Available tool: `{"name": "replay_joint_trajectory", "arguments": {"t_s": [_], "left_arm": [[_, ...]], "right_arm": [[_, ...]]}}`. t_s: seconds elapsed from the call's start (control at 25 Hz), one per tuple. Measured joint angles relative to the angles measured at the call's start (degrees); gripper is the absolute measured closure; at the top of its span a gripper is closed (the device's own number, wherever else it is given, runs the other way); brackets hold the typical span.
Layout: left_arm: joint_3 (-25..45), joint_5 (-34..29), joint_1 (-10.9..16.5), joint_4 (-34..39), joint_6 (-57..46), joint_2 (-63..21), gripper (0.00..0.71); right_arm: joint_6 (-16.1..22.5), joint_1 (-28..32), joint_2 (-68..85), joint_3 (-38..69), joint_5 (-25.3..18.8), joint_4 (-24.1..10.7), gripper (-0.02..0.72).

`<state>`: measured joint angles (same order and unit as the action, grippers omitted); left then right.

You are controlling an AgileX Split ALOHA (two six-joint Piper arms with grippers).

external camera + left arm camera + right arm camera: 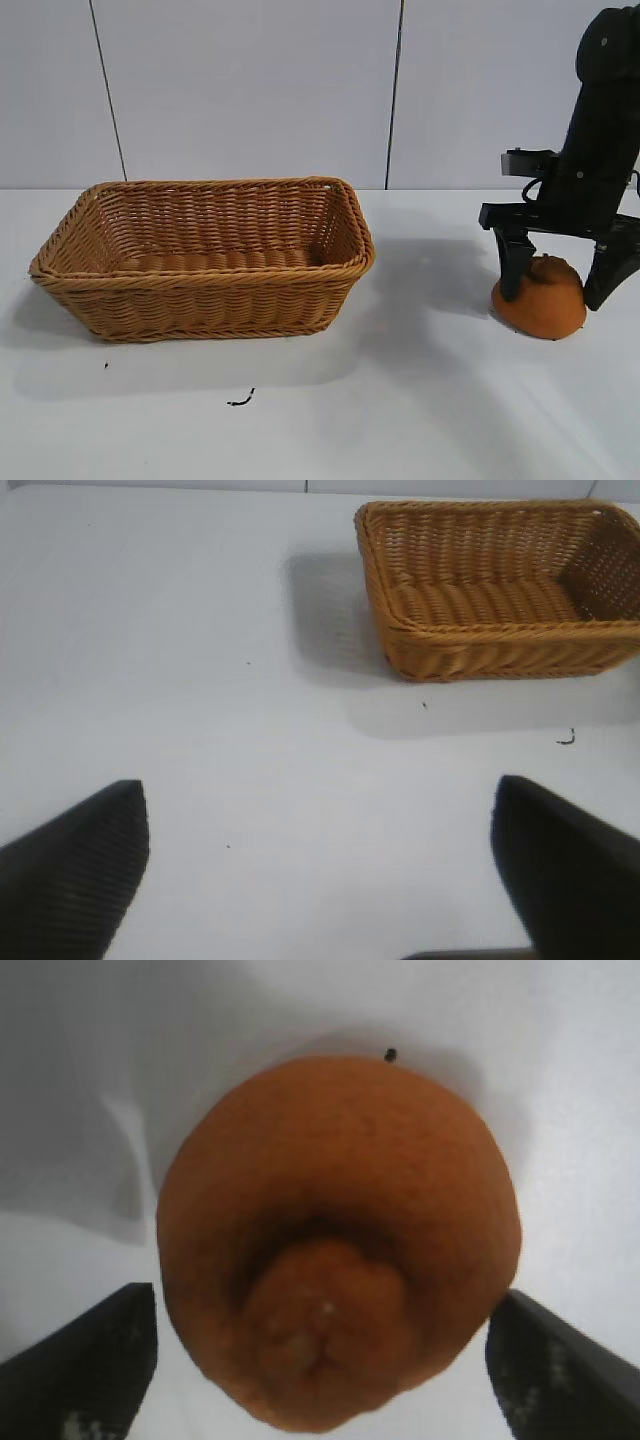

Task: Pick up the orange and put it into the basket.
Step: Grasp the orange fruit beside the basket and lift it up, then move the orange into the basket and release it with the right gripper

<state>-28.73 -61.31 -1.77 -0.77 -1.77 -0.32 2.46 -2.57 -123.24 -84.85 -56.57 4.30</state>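
On the worktop [400,400], at its right side in the exterior view, the orange [541,298] sits dome-up with its knob on top, well apart from the basket [205,258]. It has not been lifted — its base looks flat on the white surface. The right hand [561,270] is down over it, fingers spread, one dark finger [514,262] touching or just short of the fruit's near flank and the other standing just off its far side. The right wrist view agrees: the orange fills the space between two dark fingertips [85,1360], with a sliver of white showing on each side, so I judge the fingers to straddle it without pinching it.

So the task is at its start: the approach looks made, but the grasp, the lift, the carry across and the drop into the basket are all left.

The basket stands to the left of centre, upright, open side up, and nothing can be seen inside it. Its flaring wall and braided rim are the one thing the orange has to clear — the carry needs height before it moves across. Between fruit and basket lies bare worktop; a small dark scrap [241,401] in front of the basket and a tiny speck [106,365] are out of the path.

The left hand [320,870] is out of the exterior view; its own wrist view shows it spread, holding nothing, above bare worktop with the basket some way off.
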Motion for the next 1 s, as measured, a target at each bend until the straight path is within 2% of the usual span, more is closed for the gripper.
{"name": "replay_joint_trajectory", "arguments": {"t_s": [0.2, 0.56, 0.72, 1.0], "left_arm": [[0.0, 0.0, 0.0, 0.0, 0.0, 0.0, 0.044], [0.0, 0.0, 0.0, 0.0, 0.0, 0.0, 0.044], [0.0, 0.0, 0.0, 0.0, 0.0, 0.0, 0.044], [0.0, 0.0, 0.0, 0.0, 0.0, 0.0, 0.044]], "right_arm": [[0.0, 0.0, 2.99, -1.83, -1.92, -0.61, 0.65], [0.0, -0.62, 6.67, -20.35, -12.36, -1.27, 0.65], [0.17, -3.52, 6.67, -25.35, -13.0, -1.49, 0.65], [1.2, -12.5, 6.56, -26.37, -13.08, -1.49, 0.65]]}}
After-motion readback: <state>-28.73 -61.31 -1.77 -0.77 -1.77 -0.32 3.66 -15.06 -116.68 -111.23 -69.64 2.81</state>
